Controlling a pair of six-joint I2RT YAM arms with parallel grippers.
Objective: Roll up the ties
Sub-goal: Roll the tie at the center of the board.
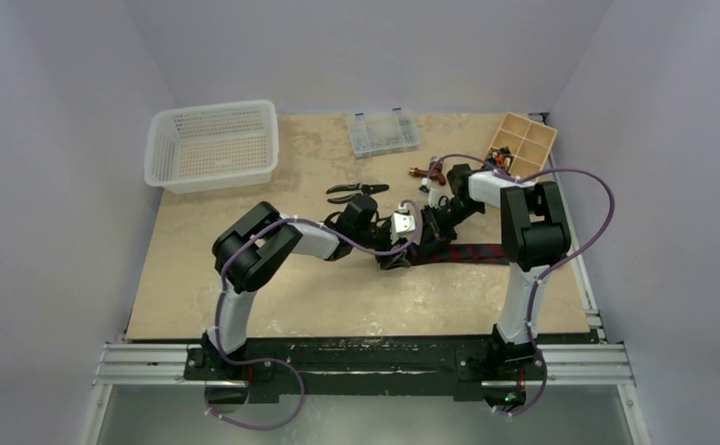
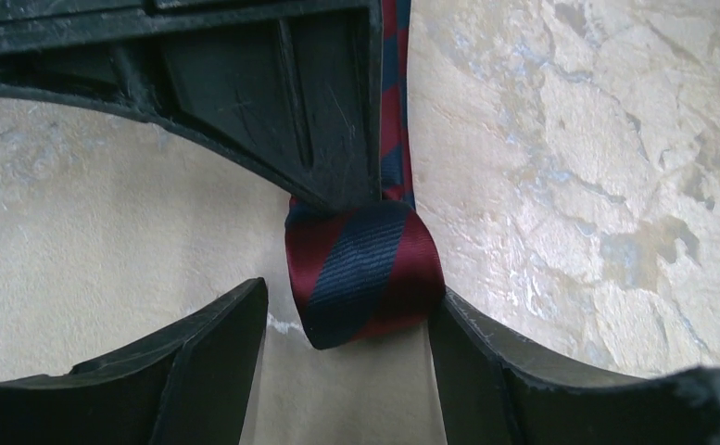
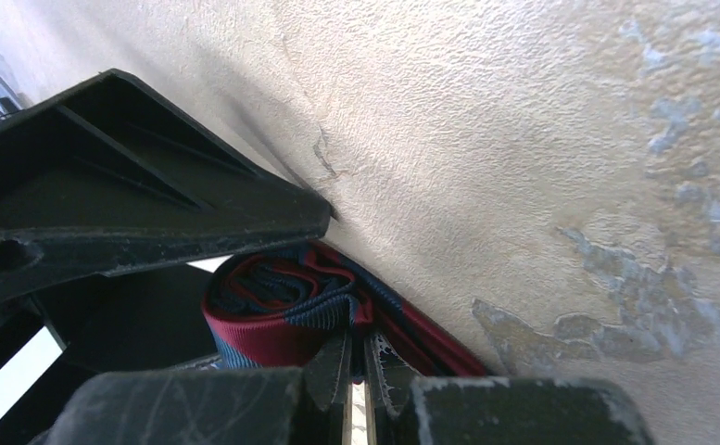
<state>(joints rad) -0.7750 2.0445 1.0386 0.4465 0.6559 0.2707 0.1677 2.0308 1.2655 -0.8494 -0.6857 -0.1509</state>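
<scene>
One tie, navy with dark red stripes, lies as a flat strip [image 1: 472,252] on the table, with its left end wound into a small roll [image 2: 365,273]. My left gripper [image 2: 351,292] is open and straddles the roll; its right finger [image 2: 486,362] touches the roll and its left finger [image 2: 217,362] stands apart from it. In the top view the left gripper [image 1: 395,258] is at the strip's left end. My right gripper [image 3: 358,366] is shut on a fold of the roll [image 3: 272,315], its fingers nearly together. It comes down from behind [image 1: 427,227].
Black-handled pliers [image 1: 356,192] lie just behind the grippers, with a small red-brown tool [image 1: 421,172] to their right. A white mesh basket [image 1: 212,144] stands at the back left, a clear parts box [image 1: 384,132] at the back middle, and a wooden compartment box [image 1: 521,144] at the back right.
</scene>
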